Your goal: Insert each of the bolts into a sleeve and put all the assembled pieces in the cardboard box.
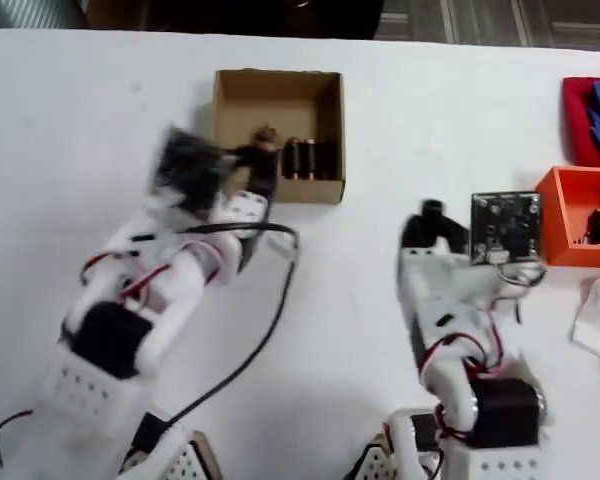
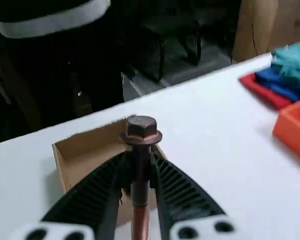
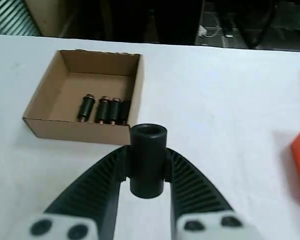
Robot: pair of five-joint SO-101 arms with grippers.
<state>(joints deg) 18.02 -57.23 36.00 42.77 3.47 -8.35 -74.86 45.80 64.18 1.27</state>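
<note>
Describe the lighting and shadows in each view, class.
High view: even light on the white table, only faint shadows beside the arms. Left wrist view: dark room beyond the table; the bolt in the left gripper has a dull sheen. Right wrist view: one inner wall of the cardboard box looks shaded; the sleeve in the right gripper reads matte black.

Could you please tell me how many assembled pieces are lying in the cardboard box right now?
3: the assembled pieces lie side by side along one wall of the cardboard box. A dark shape beside them in the corner may be a fourth.
</note>
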